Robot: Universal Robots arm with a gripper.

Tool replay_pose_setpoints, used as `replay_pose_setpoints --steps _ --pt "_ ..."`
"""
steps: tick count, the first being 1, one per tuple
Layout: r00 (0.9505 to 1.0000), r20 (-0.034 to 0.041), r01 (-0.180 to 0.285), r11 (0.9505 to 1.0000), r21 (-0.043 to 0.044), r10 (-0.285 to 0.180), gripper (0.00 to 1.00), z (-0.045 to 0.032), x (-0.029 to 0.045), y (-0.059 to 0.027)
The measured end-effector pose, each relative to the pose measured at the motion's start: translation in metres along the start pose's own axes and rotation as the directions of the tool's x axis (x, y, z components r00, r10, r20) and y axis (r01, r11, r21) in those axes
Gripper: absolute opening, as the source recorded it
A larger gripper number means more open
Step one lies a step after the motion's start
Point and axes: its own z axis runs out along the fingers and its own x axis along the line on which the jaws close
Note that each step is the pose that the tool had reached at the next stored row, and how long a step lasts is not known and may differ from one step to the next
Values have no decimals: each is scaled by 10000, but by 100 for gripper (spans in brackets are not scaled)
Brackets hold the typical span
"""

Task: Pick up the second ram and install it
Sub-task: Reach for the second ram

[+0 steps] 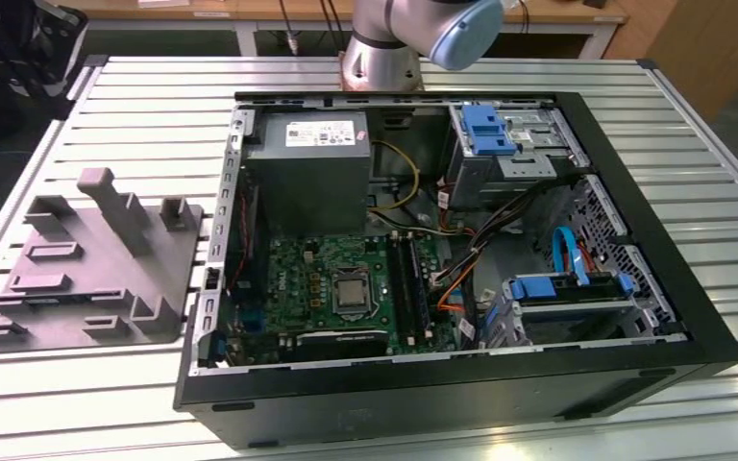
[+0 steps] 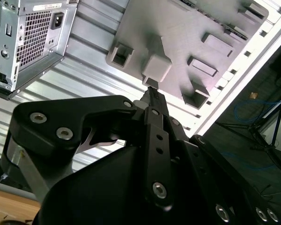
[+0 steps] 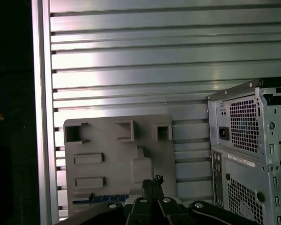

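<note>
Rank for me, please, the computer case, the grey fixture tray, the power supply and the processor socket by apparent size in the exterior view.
Largest to smallest:
1. computer case
2. grey fixture tray
3. power supply
4. processor socket
No two look alike in size.

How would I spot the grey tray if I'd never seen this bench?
Start at the slatted metal table and find the open black computer case. The tray lies flat on the table beside it, on the exterior view's left. Unlike the case, it is matte grey moulded plastic with upright posts and pockets.
</note>
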Motion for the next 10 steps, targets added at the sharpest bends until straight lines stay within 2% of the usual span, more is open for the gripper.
replay_pose_setpoints --steps 10 --pt "10000 1 -1 10000 0 1 10 -1 162 -12"
